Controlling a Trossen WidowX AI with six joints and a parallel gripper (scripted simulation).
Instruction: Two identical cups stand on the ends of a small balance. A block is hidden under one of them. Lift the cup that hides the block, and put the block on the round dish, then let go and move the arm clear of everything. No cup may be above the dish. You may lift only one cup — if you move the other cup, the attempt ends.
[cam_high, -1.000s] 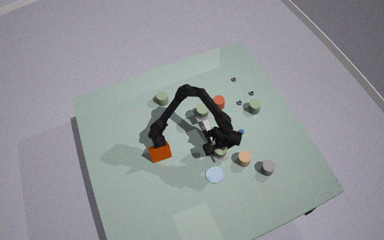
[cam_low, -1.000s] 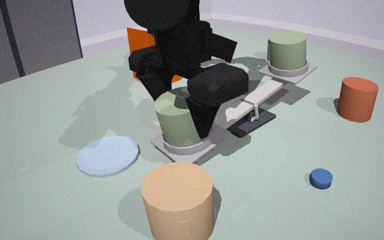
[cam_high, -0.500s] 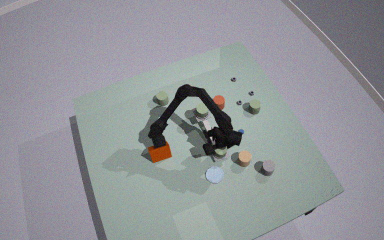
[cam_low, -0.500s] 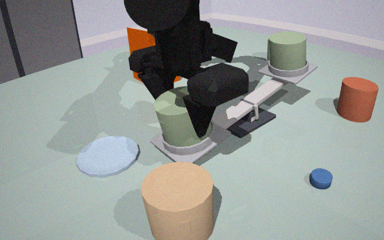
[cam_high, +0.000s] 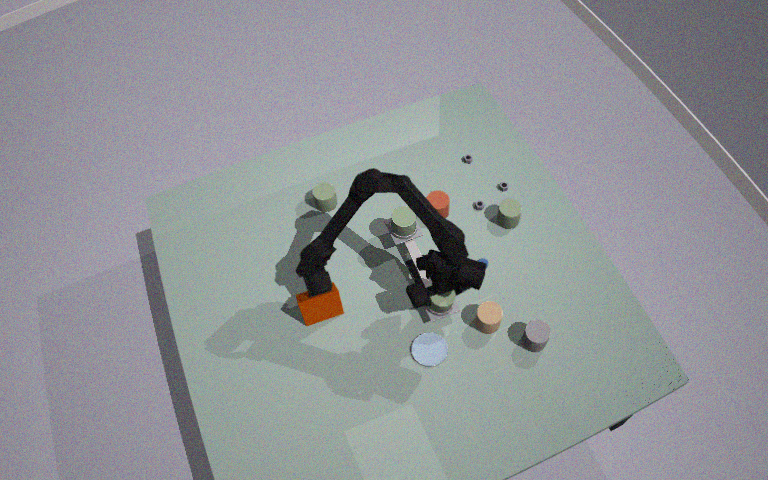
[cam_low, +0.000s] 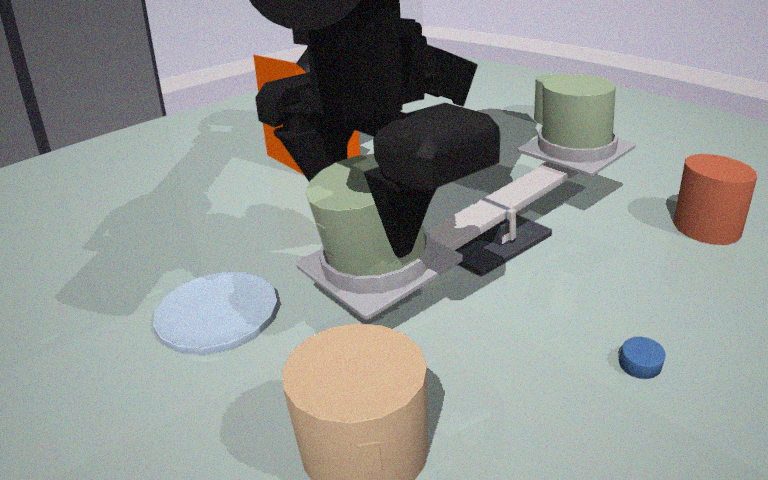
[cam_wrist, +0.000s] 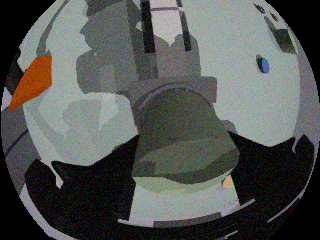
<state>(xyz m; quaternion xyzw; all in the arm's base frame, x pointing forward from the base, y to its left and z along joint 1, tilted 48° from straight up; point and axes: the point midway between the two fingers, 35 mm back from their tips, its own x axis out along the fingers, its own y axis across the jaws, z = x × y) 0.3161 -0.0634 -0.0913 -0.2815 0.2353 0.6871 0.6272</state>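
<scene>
Two green cups stand on the pans of the balance (cam_high: 413, 249) (cam_low: 526, 188) (cam_wrist: 167, 22). The near cup (cam_high: 442, 305) (cam_low: 351, 240) (cam_wrist: 185, 120) is at the end by the dish, still in its pan's ring; that end appears lower. My gripper (cam_high: 433, 298) (cam_low: 359, 220) (cam_wrist: 180, 136) is shut on this near cup, one finger on each side. The far cup (cam_high: 403, 220) (cam_low: 580, 113) stands in the other pan, away from the fingers. The round pale blue dish (cam_high: 429, 349) (cam_low: 209, 311) has nothing on it. The block is visible at the arm's base.
A peach cylinder (cam_high: 489, 316) (cam_low: 356, 379) stands near the held cup, with a grey one (cam_high: 536, 335) beyond. A red cylinder (cam_high: 437, 204) (cam_low: 714, 198) is beside the far pan. A blue disc (cam_high: 483, 262) (cam_low: 641, 357) (cam_wrist: 264, 65), two other green cylinders and small nuts lie farther out.
</scene>
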